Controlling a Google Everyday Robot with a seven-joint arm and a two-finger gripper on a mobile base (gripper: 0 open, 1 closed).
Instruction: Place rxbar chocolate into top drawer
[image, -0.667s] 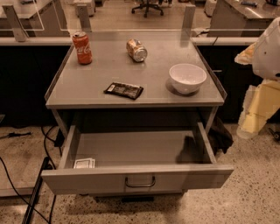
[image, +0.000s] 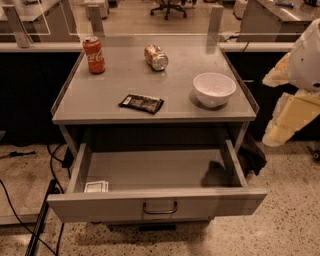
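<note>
Nothing much has changed since a moment ago. The chocolate bar (image: 141, 103) lies flat in the same spot on the table (image: 120, 75), near the front edge. No one is holding it.

The drawer (image: 100, 206) is pulled wide out, at 6 o'clock from the bar. So the way in is ready, but the bar has not been picked up yet.

The robot's arm (image: 307, 55) is off at 3 o'clock, past the right side of the table. The gripper (image: 286, 124) looks to be the pale yellow end hanging down there, well apart from the bar. It is apart, but I cannot tell if it is closing. It has hardly moved.

A red can (image: 94, 54) stands at 11 o'clock from the bar. A tipped can (image: 156, 57) lies at 12 o'clock. A white bowl (image: 214, 89) sits at 2 o'clock, between the bar and the arm, so the arm may need to go over or around it.

A small white packet (image: 96, 187) lies in the front left corner of the drawer. The rest of the drawer floor looks bare, so the bar should have room.
</note>
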